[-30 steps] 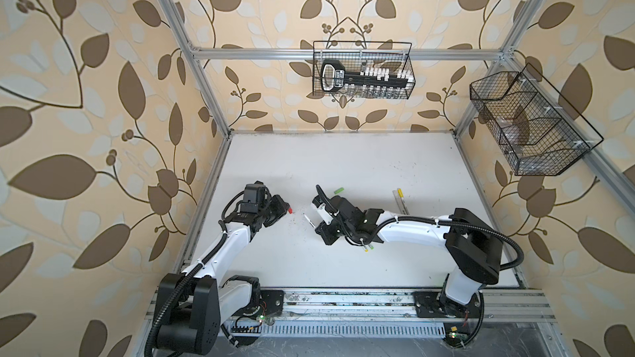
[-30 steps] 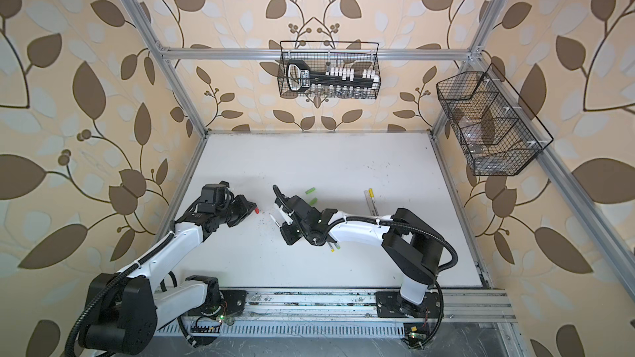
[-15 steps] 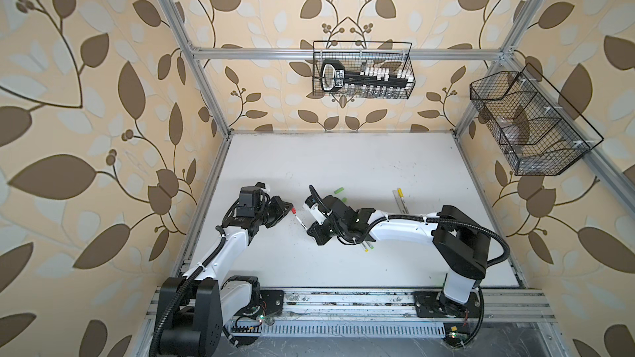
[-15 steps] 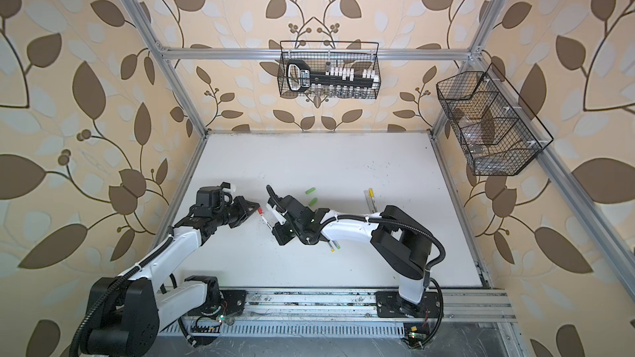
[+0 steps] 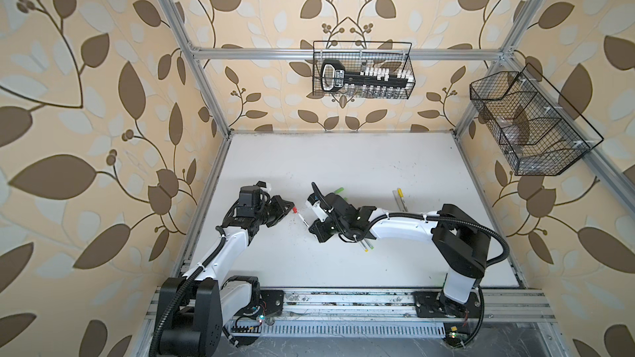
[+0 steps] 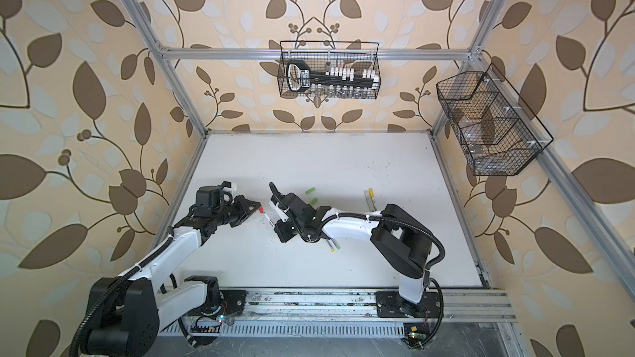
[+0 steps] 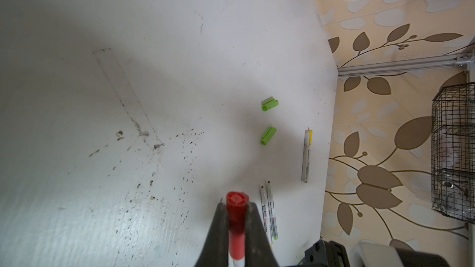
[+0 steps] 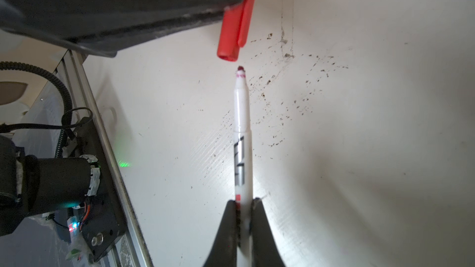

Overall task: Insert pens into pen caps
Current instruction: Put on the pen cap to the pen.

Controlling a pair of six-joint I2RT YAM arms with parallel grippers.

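My left pincer is clamped on the red cap, its open mouth facing the red-tipped pen clamped in my right pincer. Above the counter, the tip sits just short of the mouth, slightly off-axis. I judge the cap tilts against the barrel's line.

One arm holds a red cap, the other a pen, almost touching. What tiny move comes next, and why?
Probably the right gripper should shift the pen slightly sideways, lining its tip up with the red cap. The left gripper holds that cap with its open mouth facing the tip; a small gap separates them, and the tip looks a little off-centre.
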